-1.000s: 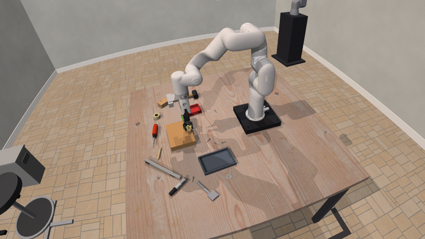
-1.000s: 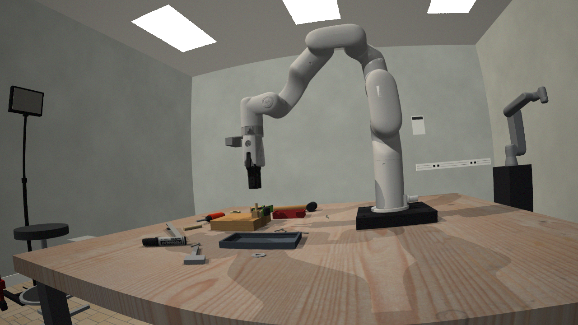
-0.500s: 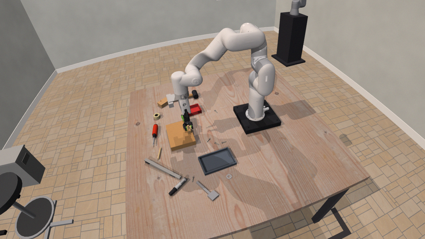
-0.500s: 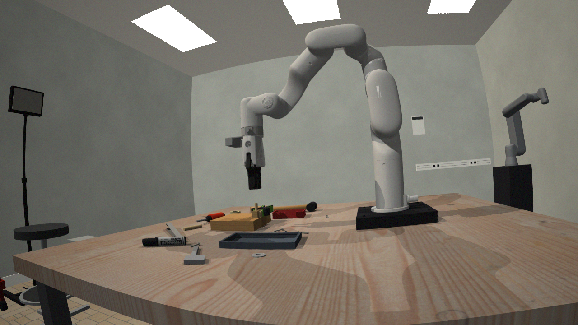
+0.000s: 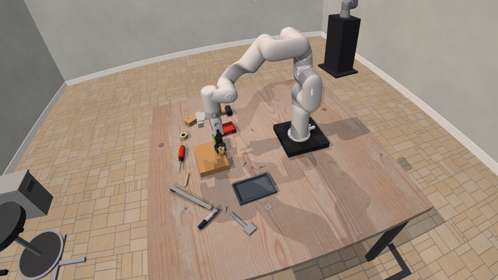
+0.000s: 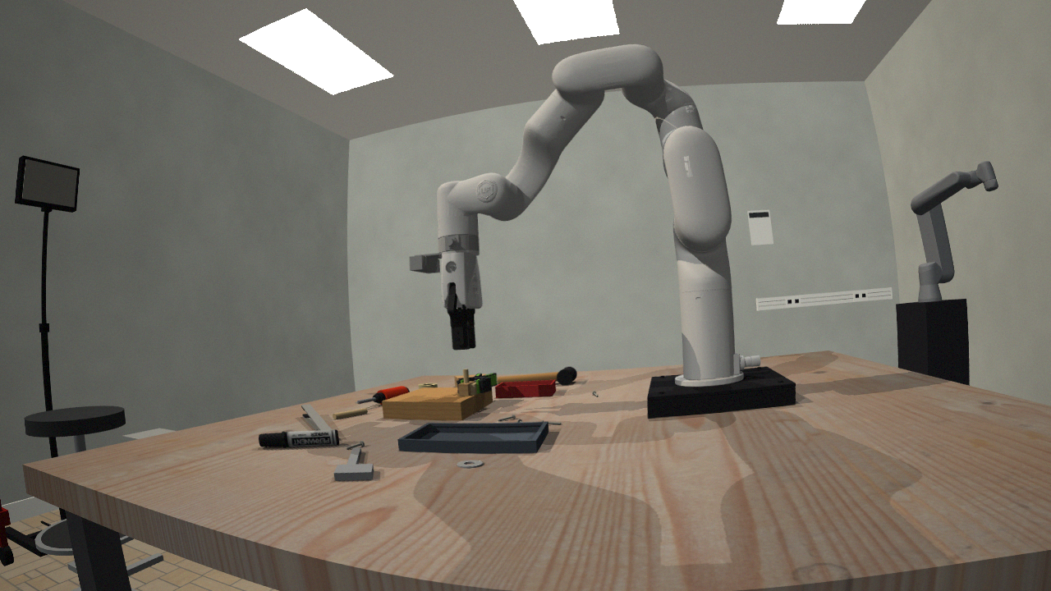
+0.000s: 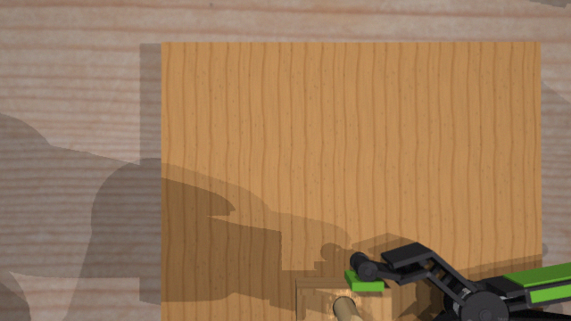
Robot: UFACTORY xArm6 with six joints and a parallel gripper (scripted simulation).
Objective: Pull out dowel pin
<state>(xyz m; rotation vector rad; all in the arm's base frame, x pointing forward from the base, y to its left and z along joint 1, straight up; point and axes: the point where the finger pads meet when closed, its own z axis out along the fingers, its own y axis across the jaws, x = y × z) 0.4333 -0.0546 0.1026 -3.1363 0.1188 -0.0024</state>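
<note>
The bench board (image 5: 209, 161) (image 6: 422, 402) (image 7: 335, 134) lies left of the table's middle. At its far right corner sits the small wooden block (image 6: 464, 388) (image 7: 312, 298), with the dowel pin (image 6: 464, 375) (image 7: 345, 308) standing upright in its hole. The black and green spring clamp (image 5: 220, 147) (image 6: 483, 380) (image 7: 446, 283) grips the block from the side. My gripper (image 5: 218, 138) (image 6: 461, 344) hangs straight above the pin, well clear of it, pointing down. Its fingers are narrowed but apart and hold nothing. They do not show in the wrist view. I cannot make out the stop.
A red box (image 5: 229, 128) and a mallet (image 5: 228, 110) lie behind the board. A tape roll (image 5: 183, 135), a screwdriver (image 5: 181, 153) and a loose dowel (image 5: 186, 179) lie left of it. A grey tray (image 5: 254, 188), a ruler (image 5: 190, 197), a marker (image 5: 208, 218) and screws (image 5: 252, 167) lie in front.
</note>
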